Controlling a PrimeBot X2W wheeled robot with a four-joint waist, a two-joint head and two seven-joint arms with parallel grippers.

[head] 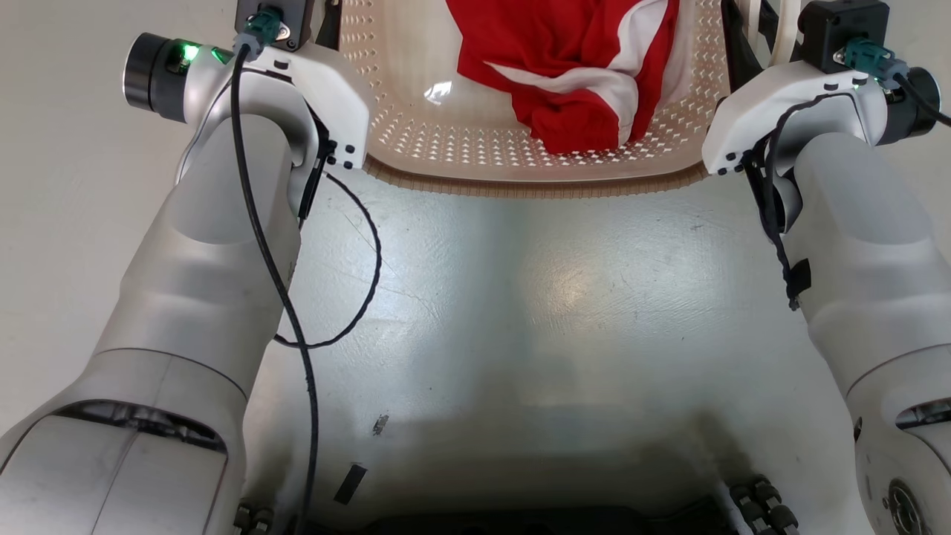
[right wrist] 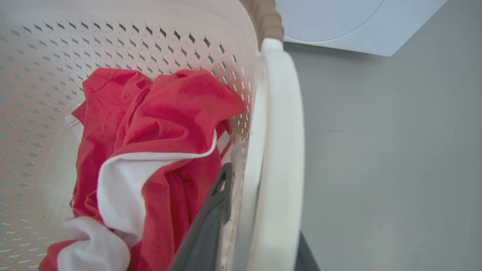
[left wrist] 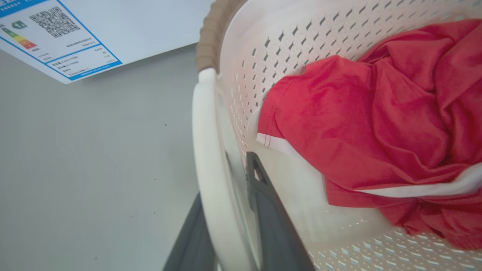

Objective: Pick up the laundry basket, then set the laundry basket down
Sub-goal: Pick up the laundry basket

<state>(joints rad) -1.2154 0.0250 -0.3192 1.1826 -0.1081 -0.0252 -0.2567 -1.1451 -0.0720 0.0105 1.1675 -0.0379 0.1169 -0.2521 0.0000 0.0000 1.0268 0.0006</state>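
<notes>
Either side of the laundry basket, left pincer and right pincer, each clamped round a loop handle.

A: How much of the laundry basket do you see from the head?
B: You get its near end; the top edge cuts off the rest, and the red cloth too.
A: And the label?
B: Out of sight for you from there. The right tool's outer finger hides behind the handle.
</notes>
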